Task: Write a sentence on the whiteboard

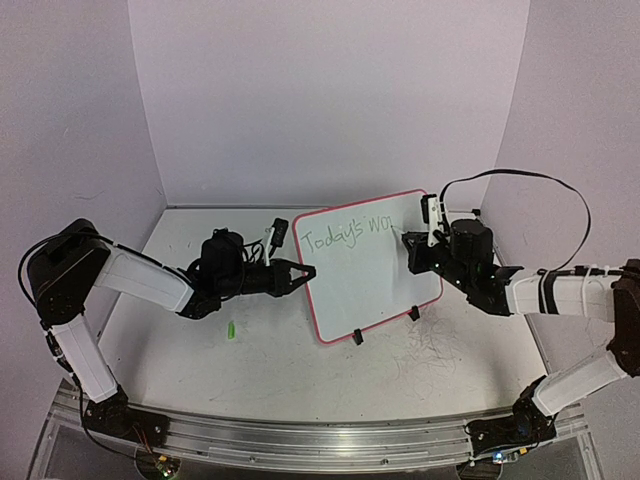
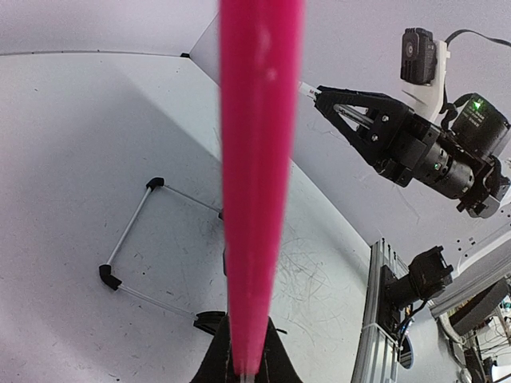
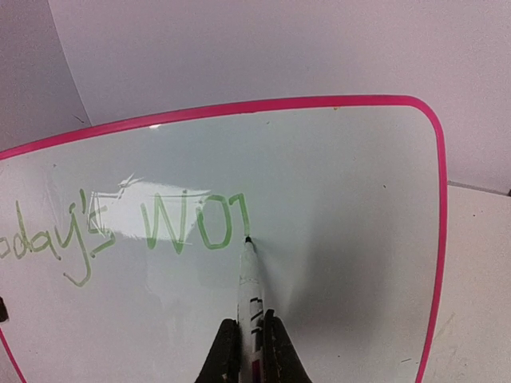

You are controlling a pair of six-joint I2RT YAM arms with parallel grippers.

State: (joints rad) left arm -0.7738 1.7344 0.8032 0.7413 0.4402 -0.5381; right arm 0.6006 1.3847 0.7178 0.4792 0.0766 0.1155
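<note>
Just at right hand's (image 3: 251, 339) marker (image 3: 250, 279) tip, whiteboard's (image 3: 343, 183) sentence (image 1: 348, 236)

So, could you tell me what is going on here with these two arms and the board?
The left gripper is shut on the left edge of the small white whiteboard with the red-pink rim, steadying it on its black clip feet. The right gripper is shut on a white marker, whose tip is touching the board. The green handwritten sentence so far reads "Today's wo", with the next letter begun.
</note>
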